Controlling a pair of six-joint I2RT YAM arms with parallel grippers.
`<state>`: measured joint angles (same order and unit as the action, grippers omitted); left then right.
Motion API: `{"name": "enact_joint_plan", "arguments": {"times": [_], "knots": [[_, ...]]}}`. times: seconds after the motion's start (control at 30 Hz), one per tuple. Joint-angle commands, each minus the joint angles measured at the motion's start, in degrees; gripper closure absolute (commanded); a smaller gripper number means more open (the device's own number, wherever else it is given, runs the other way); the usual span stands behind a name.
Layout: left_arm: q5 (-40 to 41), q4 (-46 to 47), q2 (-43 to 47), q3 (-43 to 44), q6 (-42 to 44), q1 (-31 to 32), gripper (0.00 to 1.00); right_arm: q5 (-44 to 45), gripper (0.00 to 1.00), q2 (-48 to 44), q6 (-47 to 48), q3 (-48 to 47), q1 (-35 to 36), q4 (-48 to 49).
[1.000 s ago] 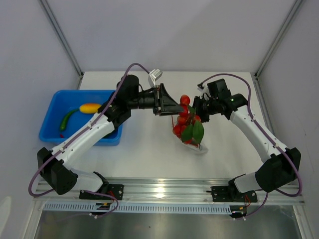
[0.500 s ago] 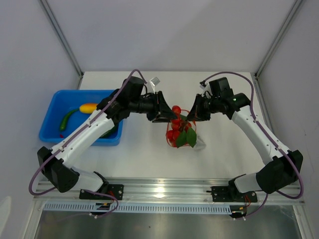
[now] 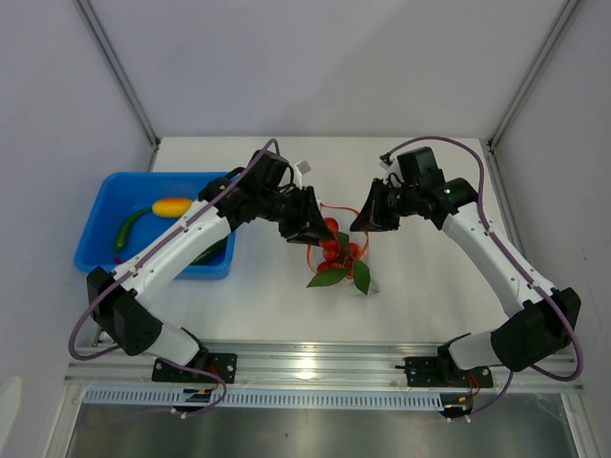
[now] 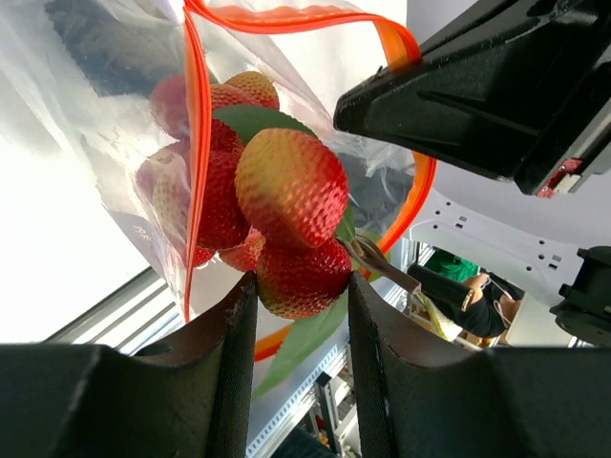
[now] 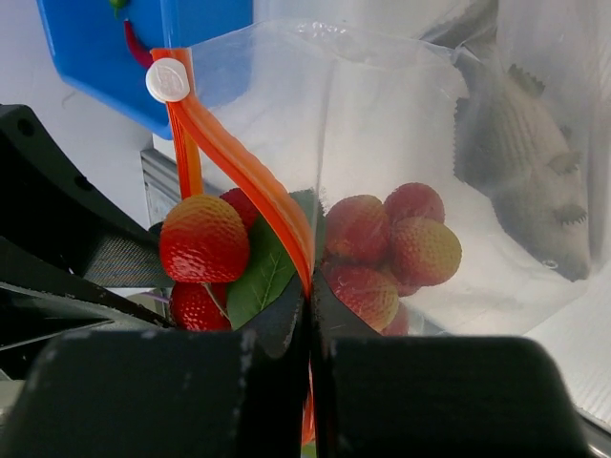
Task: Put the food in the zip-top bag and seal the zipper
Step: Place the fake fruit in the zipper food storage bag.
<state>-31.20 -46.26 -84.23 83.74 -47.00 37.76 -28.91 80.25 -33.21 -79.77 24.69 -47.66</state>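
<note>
The food is a bunch of red toy lychees (image 4: 291,186) with green leaves (image 3: 329,277). My left gripper (image 4: 301,291) is shut on the bunch's lowest lychee, which sits at the mouth of the clear zip-top bag (image 5: 401,114). Part of the bunch (image 5: 387,248) shows through the bag's wall. My right gripper (image 5: 308,286) is shut on the orange zipper (image 5: 243,162) at the bag's mouth edge, below its white slider (image 5: 168,79). From above, the left gripper (image 3: 313,229) and right gripper (image 3: 366,219) face each other over the lychees (image 3: 334,250).
A blue tray (image 3: 100,205) at the left holds a yellow-orange mango (image 3: 172,206) and a green pepper (image 3: 127,231). A grey fish-shaped toy (image 5: 520,176) shows through the bag's clear wall. The table's rail (image 3: 315,361) runs along the near edge.
The left gripper has turned and come toward the near side with the lychee bunch. Bunch and bag have shifted left and lower. The right gripper has kept its hold on the bag's edge.
</note>
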Motion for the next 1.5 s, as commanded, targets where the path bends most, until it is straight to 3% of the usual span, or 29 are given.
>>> {"name": "enact_joint_plan", "arguments": {"times": [0.0,0.33,0.7,1.0,1.07,1.1,1.17,1.3,1.47], "knots": [[-0.44,-0.32,-0.32,3.18,2.18,0.56,0.99,-0.01,1.00,-0.62,-1.15,-2.59,0.45,1.69],[3.25,3.19,1.78,5.10,2.44,0.39,0.99,1.21,1.00,-0.27,-0.45,-2.41,1.24,0.73],[9.58,-4.45,-1.20,15.13,6.57,0.21,0.99,2.62,1.00,-1.23,-0.19,-0.83,3.61,0.02],[8.25,-4.01,0.28,11.88,8.85,1.09,0.99,3.59,1.00,-2.03,-0.45,-0.30,4.76,0.02],[9.49,-5.24,1.43,9.61,9.73,1.18,0.94,3.86,1.00,-2.11,-0.45,-0.74,4.76,-0.07],[9.93,-5.33,2.13,8.73,10.09,1.26,0.83,3.94,1.00,-2.11,-0.36,-0.91,4.76,-0.07],[11.33,-5.94,3.80,5.12,11.14,1.27,0.70,3.94,1.00,-2.11,-0.36,-0.92,4.76,-0.15],[11.34,-6.21,5.21,0.11,11.76,2.05,0.52,4.03,1.00,-2.11,-0.27,-1.09,4.76,-0.07],[11.43,-5.77,4.34,-4.64,11.50,2.85,0.45,3.68,1.00,-1.85,-0.54,-1.09,4.76,0.64]]}}
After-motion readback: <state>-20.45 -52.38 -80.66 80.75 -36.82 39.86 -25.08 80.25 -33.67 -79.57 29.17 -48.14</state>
